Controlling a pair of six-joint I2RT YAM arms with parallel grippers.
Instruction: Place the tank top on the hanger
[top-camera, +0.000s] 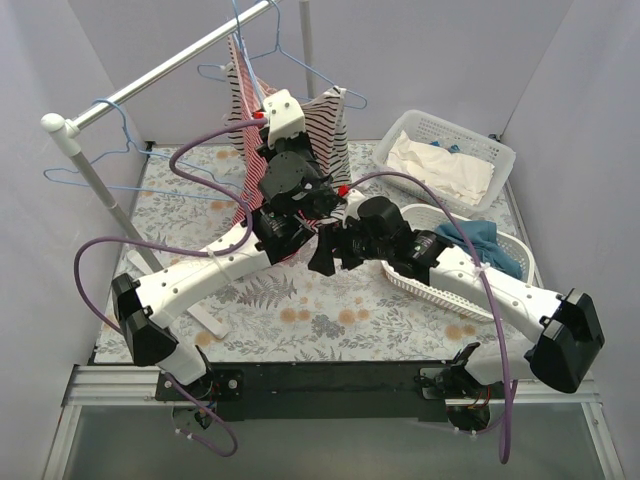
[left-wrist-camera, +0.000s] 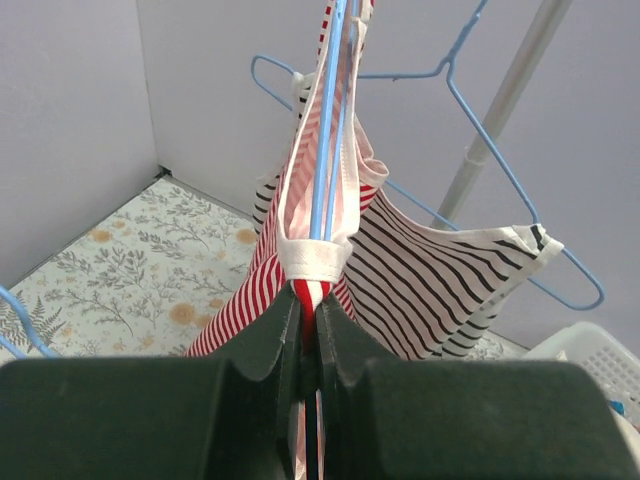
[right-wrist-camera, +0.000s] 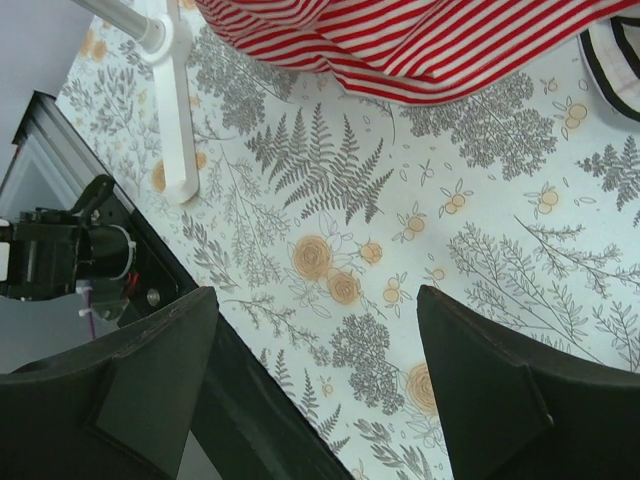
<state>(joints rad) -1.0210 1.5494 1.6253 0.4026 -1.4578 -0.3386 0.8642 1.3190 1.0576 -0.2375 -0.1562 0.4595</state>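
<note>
Left gripper (left-wrist-camera: 309, 312): my jaws pinched tight on the tank top (left-wrist-camera: 243, 296) trim, hanger (left-wrist-camera: 326, 130) wire running up through it. Right gripper (right-wrist-camera: 315, 370): jaws wide, holding nothing, over the floral table (right-wrist-camera: 470, 250) below the top's hem.

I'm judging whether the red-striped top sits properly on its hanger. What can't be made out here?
Top view: the left arm hides most of the tank top.
Left wrist view: the hook of the hanger is cut off at the upper edge.
Right wrist view: only its hem shows.
</note>
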